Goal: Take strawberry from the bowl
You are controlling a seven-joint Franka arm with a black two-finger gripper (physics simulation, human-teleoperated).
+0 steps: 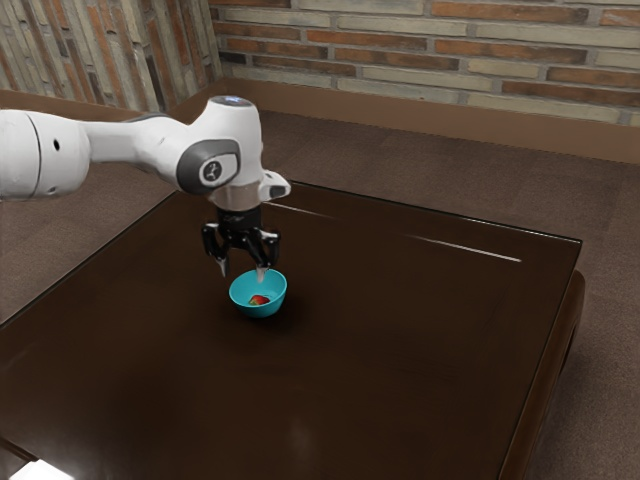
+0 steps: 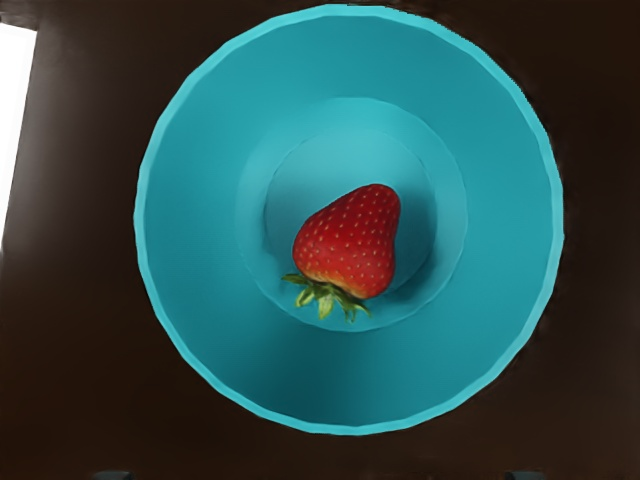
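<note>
In the exterior view my gripper stands open, pointing down just above the bowl's rim. One fingertip is over the bowl and the other is outside it, toward the exterior view's left. The turquoise bowl rests upright on the dark table, with the red strawberry inside. Seen from above in the wrist view, the strawberry lies on its side on the floor of the bowl, its green leaves attached. Nothing is between the fingers.
The brown table has raised dark edges. A white object is at the near left corner of the exterior view, and a white patch shows in the wrist view. A brick wall stands beyond the table.
</note>
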